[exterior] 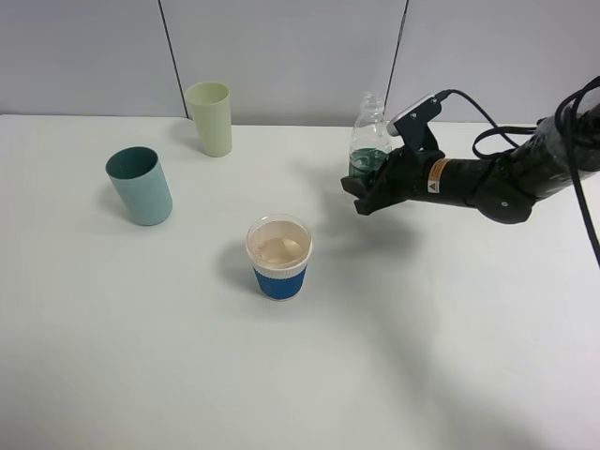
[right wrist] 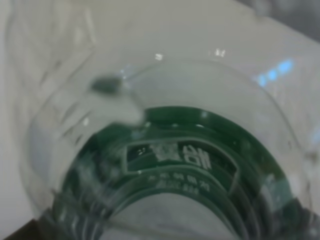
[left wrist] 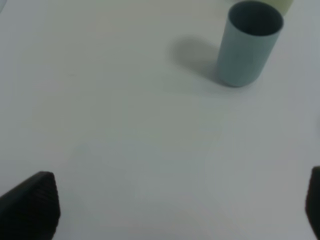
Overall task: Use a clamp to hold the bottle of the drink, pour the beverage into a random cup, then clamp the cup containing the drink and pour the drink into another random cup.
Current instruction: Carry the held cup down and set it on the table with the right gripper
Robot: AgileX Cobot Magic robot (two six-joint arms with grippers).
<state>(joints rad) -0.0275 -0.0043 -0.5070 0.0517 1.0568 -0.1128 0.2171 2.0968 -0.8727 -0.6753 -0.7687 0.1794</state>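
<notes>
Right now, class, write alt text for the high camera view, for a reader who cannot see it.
The right tool grips a clear, green-labelled bottle, about upright, just right of centre toward the back of a white table. A blue cup stands near the middle, with a teal cup to its left and a green cup farther back.

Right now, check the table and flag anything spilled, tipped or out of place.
Nothing stands out. The teal tumbler, the pale green tumbler and the blue-sleeved cup all stand upright and apart. The bottle is upright in the right gripper. No puddle shows on the table.
</notes>
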